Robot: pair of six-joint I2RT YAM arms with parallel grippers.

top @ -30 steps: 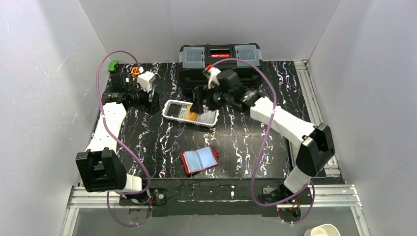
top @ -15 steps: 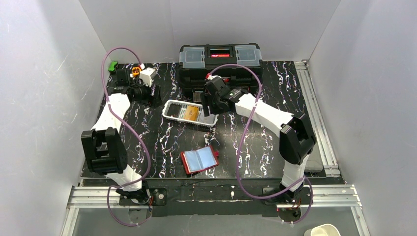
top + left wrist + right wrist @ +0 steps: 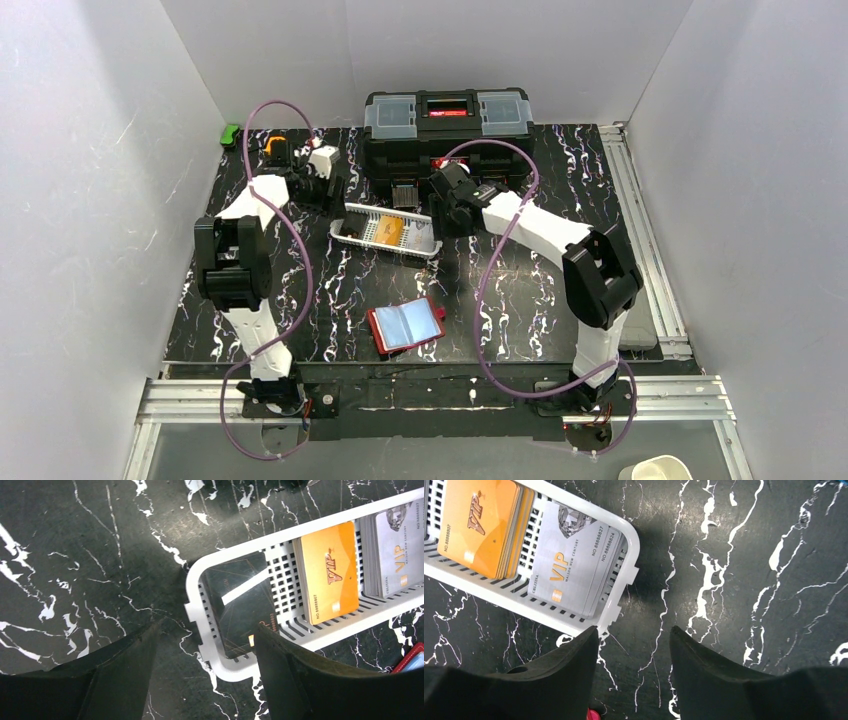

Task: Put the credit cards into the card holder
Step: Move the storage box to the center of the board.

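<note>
The red card holder [image 3: 405,326] lies open near the table's front with light blue sleeve pages in it. Its corner shows in the left wrist view [image 3: 413,659]. In the white mesh basket [image 3: 352,213] lie a black card [image 3: 239,605], orange cards [image 3: 329,572] and grey-silver cards [image 3: 400,550]. The right wrist view shows the orange cards [image 3: 476,525] and grey-silver cards [image 3: 569,560] too. My left gripper [image 3: 207,626] is open and empty over the basket's left end, also in the top view [image 3: 328,188]. My right gripper [image 3: 634,629] is open and empty just past the basket's right end, also in the top view [image 3: 446,208].
A big black toolbox [image 3: 446,125] stands at the back, just behind the basket. The basket's rim [image 3: 632,536] lies close to my right gripper's left finger. Grey walls close in the table on three sides. A metal rail [image 3: 628,200] runs along the right edge.
The left arm has swung right, bringing its gripper to the basket's left end. The right gripper has moved from above the basket to just beyond its right end. The cards have not moved.
</note>
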